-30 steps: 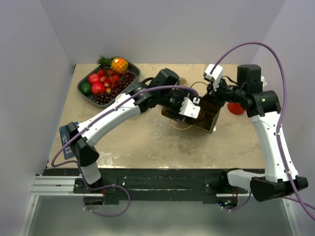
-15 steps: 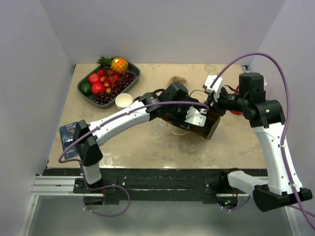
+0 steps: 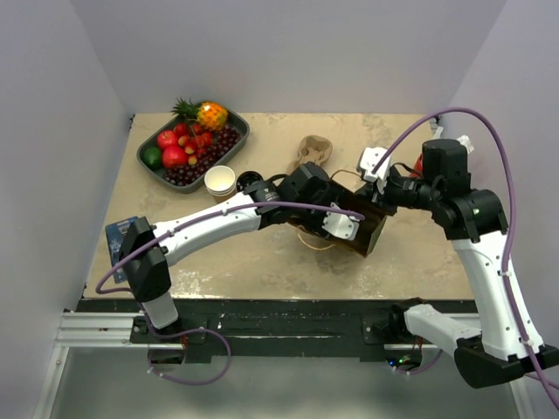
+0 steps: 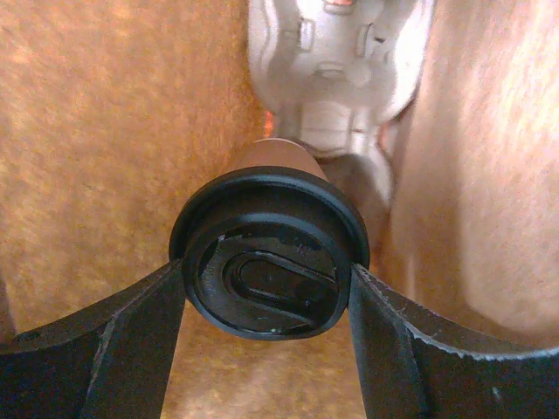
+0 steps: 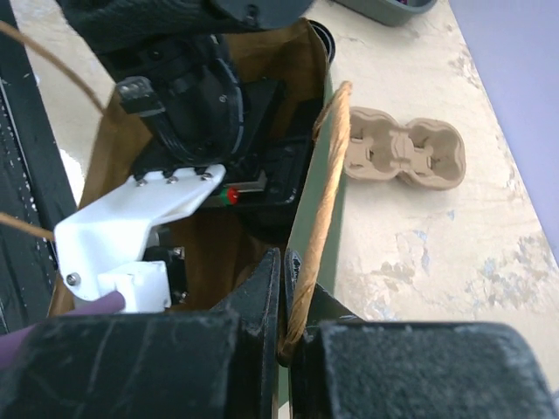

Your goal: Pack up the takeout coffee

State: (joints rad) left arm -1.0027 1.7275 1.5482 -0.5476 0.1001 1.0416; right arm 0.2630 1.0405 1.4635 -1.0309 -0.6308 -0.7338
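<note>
The takeout coffee cup, kraft-tan with a round black lid, sits between my left gripper's fingers, which press on both sides of the lid. Cup and gripper are deep inside the brown paper bag, whose tan walls fill the left wrist view. In the top view the left wrist reaches into the bag's mouth and its fingers are hidden. My right gripper is shut on the bag's rim beside the twisted paper handle, holding the mouth open.
The pulp carrier lies behind the bag. A stack of open paper cups and a black lid sit near the fruit tray. A red cup peeks from behind my right arm. A pale grey moulded shape lies past the held cup.
My left arm has moved down, deeper into the bag, uncovering the carrier and the cup stack. The right arm shifted slightly while keeping its hold on the bag.
</note>
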